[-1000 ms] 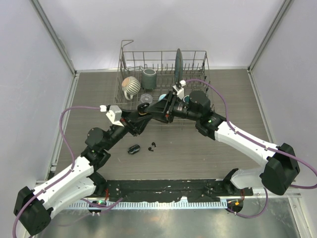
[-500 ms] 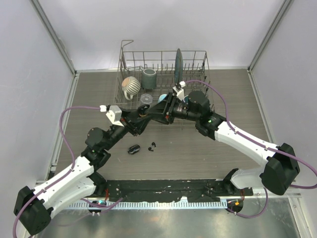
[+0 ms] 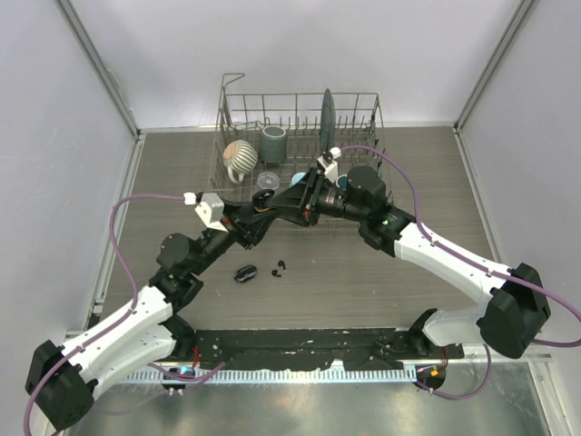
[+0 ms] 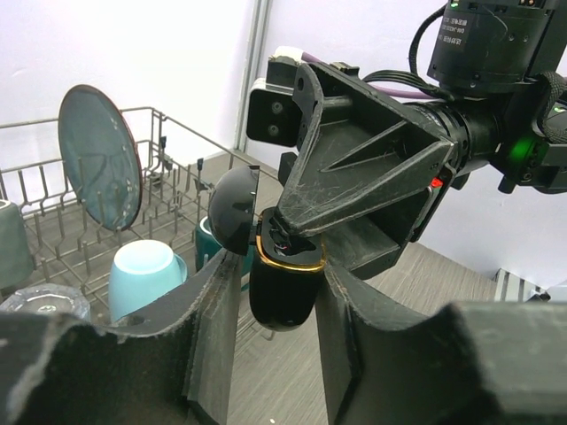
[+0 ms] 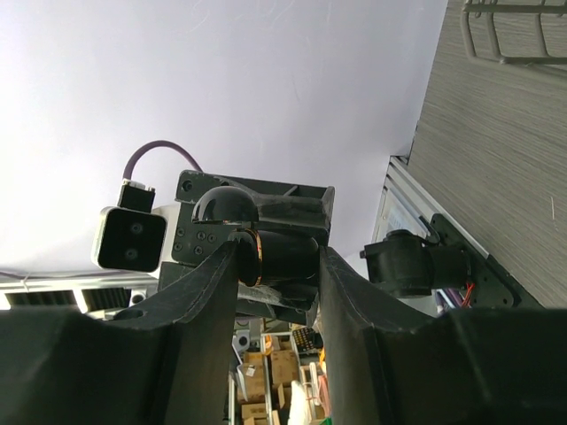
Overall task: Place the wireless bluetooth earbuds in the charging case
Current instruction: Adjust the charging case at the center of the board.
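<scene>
My left gripper (image 3: 270,207) (image 4: 280,266) is closing on a black charging case (image 4: 282,297) with a gold rim. The case is held in the air in front of the dish rack, with the lid (image 4: 234,208) swung open. My right gripper (image 3: 300,200) (image 5: 276,250) holds it from the right with its jaws closed on it. One of its fingertips (image 4: 288,226) rests at the case's mouth. What lies inside the mouth is hidden. The case also shows in the right wrist view (image 5: 288,257). Two tiny black earbuds (image 3: 275,272) (image 3: 283,264) lie on the table.
A second black oval case (image 3: 244,272) lies on the table left of the loose earbuds. Just behind the grippers, the wire dish rack (image 3: 363,100) holds a plate (image 4: 99,158), a striped mug (image 3: 241,156), a grey cup (image 3: 274,141) and a pale blue cup (image 4: 143,270).
</scene>
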Controlling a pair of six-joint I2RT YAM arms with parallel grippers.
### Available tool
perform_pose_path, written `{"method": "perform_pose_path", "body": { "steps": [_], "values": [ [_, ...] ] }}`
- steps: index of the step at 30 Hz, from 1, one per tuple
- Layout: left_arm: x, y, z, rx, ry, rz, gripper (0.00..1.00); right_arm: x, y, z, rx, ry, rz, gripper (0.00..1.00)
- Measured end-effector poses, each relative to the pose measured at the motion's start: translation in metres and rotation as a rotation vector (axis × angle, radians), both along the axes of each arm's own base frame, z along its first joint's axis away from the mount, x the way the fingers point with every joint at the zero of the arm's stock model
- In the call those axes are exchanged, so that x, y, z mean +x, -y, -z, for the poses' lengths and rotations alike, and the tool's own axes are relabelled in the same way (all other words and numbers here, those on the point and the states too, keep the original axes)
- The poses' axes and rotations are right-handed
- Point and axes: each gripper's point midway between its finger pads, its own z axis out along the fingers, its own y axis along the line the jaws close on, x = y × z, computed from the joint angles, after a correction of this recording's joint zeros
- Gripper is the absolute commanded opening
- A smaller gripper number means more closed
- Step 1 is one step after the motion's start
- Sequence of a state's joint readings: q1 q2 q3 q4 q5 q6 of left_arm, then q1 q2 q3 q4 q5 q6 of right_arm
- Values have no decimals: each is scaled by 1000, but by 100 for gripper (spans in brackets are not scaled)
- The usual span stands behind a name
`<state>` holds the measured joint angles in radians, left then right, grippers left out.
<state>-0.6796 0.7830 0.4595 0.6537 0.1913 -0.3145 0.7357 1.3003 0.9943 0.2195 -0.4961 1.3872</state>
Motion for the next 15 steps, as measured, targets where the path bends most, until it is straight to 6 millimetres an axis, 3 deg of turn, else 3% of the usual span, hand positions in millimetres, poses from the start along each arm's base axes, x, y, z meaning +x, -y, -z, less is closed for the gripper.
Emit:
{"method": "perform_pose_path", "body": {
  "steps": [1, 6, 8, 10, 15],
  "values": [
    [0, 0, 0, 0, -1, 0, 34, 0, 0, 0, 0, 0, 0, 1],
    [1, 1, 2, 5, -1, 2, 28, 1, 1, 1, -5, -5, 5, 1],
    [1, 2, 2, 7, -2, 1, 31, 2, 1, 2, -7, -7, 6, 1],
    [2, 2, 3, 8, -2, 2, 41, 2, 1, 2, -8, -7, 6, 1],
    [2, 2, 2, 5, -2, 2, 45, 1, 1, 4, -12, -9, 4, 1]
  ]
}}
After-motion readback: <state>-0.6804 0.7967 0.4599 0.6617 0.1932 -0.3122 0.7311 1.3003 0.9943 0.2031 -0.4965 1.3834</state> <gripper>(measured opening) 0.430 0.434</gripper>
